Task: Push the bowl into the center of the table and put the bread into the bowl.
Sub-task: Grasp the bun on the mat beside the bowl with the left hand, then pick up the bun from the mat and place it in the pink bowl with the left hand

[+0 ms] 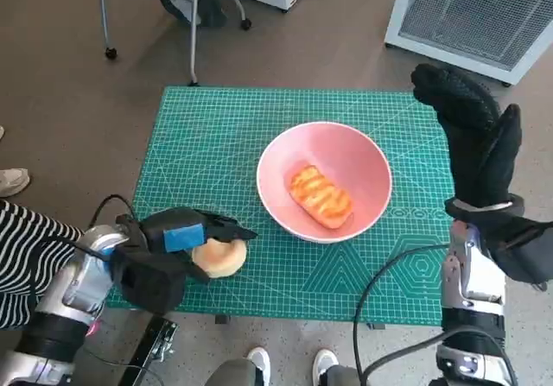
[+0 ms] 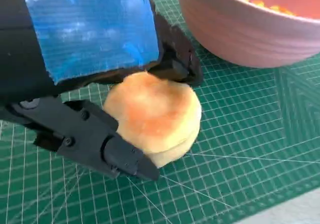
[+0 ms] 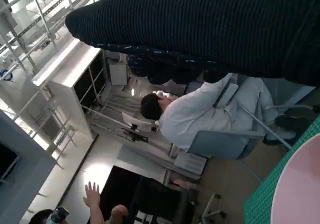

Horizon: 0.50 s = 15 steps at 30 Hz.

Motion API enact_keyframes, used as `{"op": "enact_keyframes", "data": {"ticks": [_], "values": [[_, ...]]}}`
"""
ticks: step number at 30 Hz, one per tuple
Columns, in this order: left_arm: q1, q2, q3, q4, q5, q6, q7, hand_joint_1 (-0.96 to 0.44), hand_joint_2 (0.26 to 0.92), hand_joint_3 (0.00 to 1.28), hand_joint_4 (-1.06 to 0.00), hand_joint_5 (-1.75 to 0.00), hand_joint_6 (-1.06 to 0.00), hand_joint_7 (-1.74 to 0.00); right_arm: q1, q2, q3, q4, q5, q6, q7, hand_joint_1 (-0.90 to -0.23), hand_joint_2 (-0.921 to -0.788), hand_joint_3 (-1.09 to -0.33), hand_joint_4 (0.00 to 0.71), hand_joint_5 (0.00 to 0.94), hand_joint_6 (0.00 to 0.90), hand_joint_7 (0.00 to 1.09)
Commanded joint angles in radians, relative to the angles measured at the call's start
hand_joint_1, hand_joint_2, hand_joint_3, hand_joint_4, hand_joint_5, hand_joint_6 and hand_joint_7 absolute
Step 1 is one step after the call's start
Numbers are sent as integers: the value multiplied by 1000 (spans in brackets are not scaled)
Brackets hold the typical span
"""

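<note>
A pink bowl (image 1: 346, 157) stands near the middle of the green mat (image 1: 216, 136), slightly to the right, and an orange glazed bread (image 1: 320, 196) lies inside it. A round pale bun (image 1: 220, 257) sits on the mat by the near left edge. My left hand (image 1: 177, 235) grips it, with fingers on both sides. In the left wrist view the bun (image 2: 152, 114) shows between the black fingers (image 2: 105, 144) of the left hand (image 2: 90, 33), with the bowl's wall (image 2: 250, 33) just beyond. My right hand (image 1: 471, 136) is raised to the right of the bowl, fingers spread and holding nothing. The glove (image 3: 210, 23) fills the top of the right wrist view.
A white grilled unit (image 1: 475, 10) stands at the back right, chair legs (image 1: 190, 6) at the back left. A person's striped sleeve (image 1: 26, 248) and a shoe (image 1: 10, 181) are on the left, and feet (image 1: 259, 364) are by the near edge. A seated person (image 3: 200, 114) shows in the right wrist view.
</note>
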Motion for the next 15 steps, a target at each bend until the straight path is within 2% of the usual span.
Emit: {"op": "enact_keyframes", "data": {"ticks": [1, 4, 15], "values": [[6, -3, -24, 32, 5, -36, -12, 2, 870, 129, -732, -1083, -627, -1114, 15, -9, -2, 6, -8, 6, -2, -688, -921, -696, 149, 1, 45, 424], [0, -2, -21, 48, -12, -66, -14, 2, 866, 137, -755, -1045, -626, -1207, 15, -9, -3, 6, -9, 5, -3, -689, -921, -697, 149, 0, 44, 423], [-36, 10, 12, 72, -89, -166, -21, 3, 880, 119, -736, -1076, -632, -1212, 8, -8, -5, 21, -10, -2, -2, -690, -921, -696, 150, 1, 45, 422]]}}
